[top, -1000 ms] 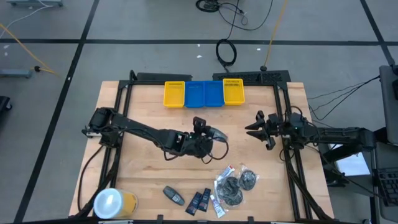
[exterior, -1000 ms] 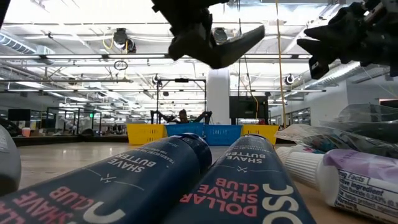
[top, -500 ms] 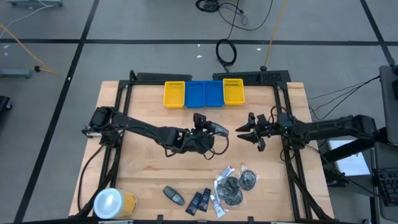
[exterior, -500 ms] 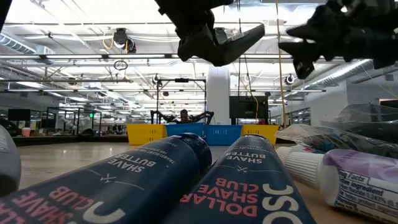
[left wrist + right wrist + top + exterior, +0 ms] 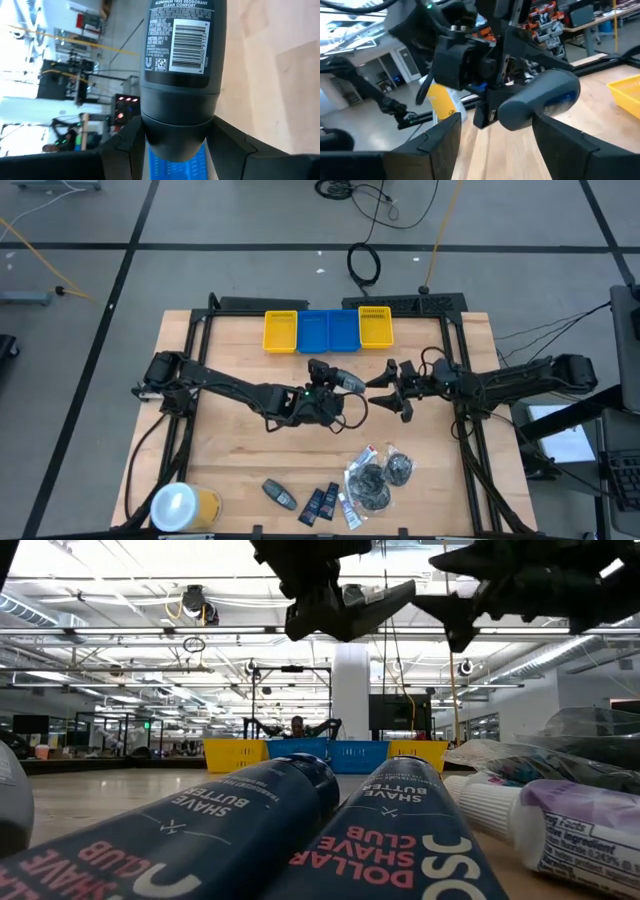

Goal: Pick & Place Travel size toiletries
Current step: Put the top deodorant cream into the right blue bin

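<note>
A dark grey oblong bottle hangs above the table's middle, with my left gripper shut on it. My right gripper stands open just to the bottle's right, its fingers pointing at it without touching. In the right wrist view the bottle shows beyond the two spread fingers. Other travel size toiletries lie near the front edge: a grey bottle, navy packets, white tubes and clear pouches. My left gripper pinches the bottle's cap end between its two fingers. The fingers come nearly level from the table's left. The bottle sticks out beyond them toward the right gripper, its labelled body free and lifted clear of the table.
Yellow and blue trays stand in a row at the far edge. A white-topped yellow round container sits at the near left corner. Bare wood lies under both grippers and along the table's left half.
My right gripper has gone toward the table's left and a little up, closing on the held bottle, and its fingers have spread wider. My left gripper has stayed in place and turned the bottle's free end slightly toward the far edge.
</note>
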Action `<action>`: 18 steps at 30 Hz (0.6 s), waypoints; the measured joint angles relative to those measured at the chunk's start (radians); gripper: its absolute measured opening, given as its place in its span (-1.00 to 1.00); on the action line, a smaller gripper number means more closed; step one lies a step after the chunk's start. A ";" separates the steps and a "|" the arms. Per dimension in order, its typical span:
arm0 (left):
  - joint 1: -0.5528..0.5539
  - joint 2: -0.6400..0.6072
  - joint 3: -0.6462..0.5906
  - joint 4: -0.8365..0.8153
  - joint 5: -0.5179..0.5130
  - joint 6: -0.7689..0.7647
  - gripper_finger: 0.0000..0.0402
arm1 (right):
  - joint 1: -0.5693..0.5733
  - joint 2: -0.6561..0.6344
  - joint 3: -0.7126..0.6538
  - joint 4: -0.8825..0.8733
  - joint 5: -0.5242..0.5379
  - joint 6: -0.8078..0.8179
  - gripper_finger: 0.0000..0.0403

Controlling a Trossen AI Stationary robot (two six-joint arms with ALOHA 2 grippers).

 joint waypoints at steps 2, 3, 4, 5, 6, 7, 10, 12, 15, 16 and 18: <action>0.000 0.000 0.000 0.003 -0.014 0.011 -0.19 | 0.000 0.020 0.013 -0.005 0.025 0.000 0.18; 0.000 0.000 0.000 0.003 -0.016 0.012 -0.19 | 0.000 0.032 0.023 -0.001 0.030 0.000 0.17; 0.000 0.000 0.000 0.003 -0.017 0.011 -0.19 | 0.000 0.045 0.034 0.006 0.033 0.000 0.16; 0.000 0.000 0.000 0.003 -0.018 0.012 -0.19 | 0.000 0.056 0.042 0.005 0.033 0.000 0.16; 0.000 0.000 0.000 0.004 -0.019 0.012 -0.19 | 0.000 0.070 0.052 0.003 0.035 0.000 0.15; 0.000 0.000 0.000 0.006 -0.022 0.013 -0.19 | 0.000 0.088 0.066 0.005 0.036 0.001 0.15; -0.001 0.000 0.000 0.006 -0.048 0.031 -0.19 | 0.000 0.129 0.097 0.013 0.053 0.000 0.15; 0.000 0.000 0.000 0.002 -0.073 0.038 -0.19 | 0.000 0.154 0.115 0.018 0.078 0.000 0.15; 0.003 0.000 -0.001 -0.009 -0.082 0.037 -0.19 | 0.000 0.179 0.125 0.028 0.111 0.000 0.13; 0.003 0.000 -0.001 -0.013 -0.083 0.036 -0.20 | 0.000 0.184 0.125 0.035 0.118 0.000 0.13; 0.002 0.000 -0.001 -0.019 -0.083 0.031 -0.20 | 0.001 0.186 0.125 0.037 0.125 0.002 0.11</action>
